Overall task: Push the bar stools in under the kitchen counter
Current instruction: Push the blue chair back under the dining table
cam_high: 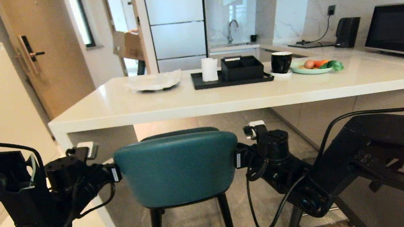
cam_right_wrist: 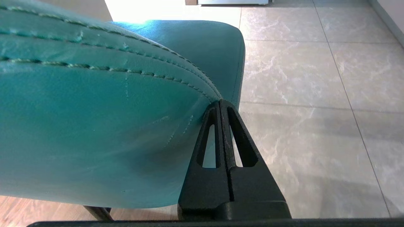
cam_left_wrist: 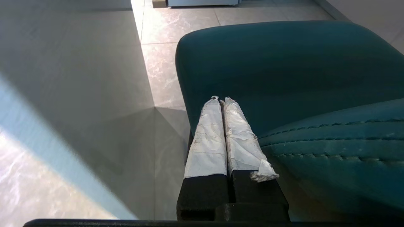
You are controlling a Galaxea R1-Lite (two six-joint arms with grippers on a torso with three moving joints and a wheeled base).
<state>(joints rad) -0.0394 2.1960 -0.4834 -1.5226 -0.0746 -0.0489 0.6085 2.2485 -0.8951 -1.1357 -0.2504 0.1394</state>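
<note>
With both jaws pressed together, left gripper (cam_left_wrist: 221, 100) and right gripper (cam_right_wrist: 220, 102) flank the teal stool (cam_high: 177, 167) backrest before the kitchen counter (cam_high: 194, 101); next, a level forward push.

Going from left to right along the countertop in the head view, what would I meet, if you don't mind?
White plate → black tray carrying paper roll and black box → black mug → green plate of food → microwave.
</note>
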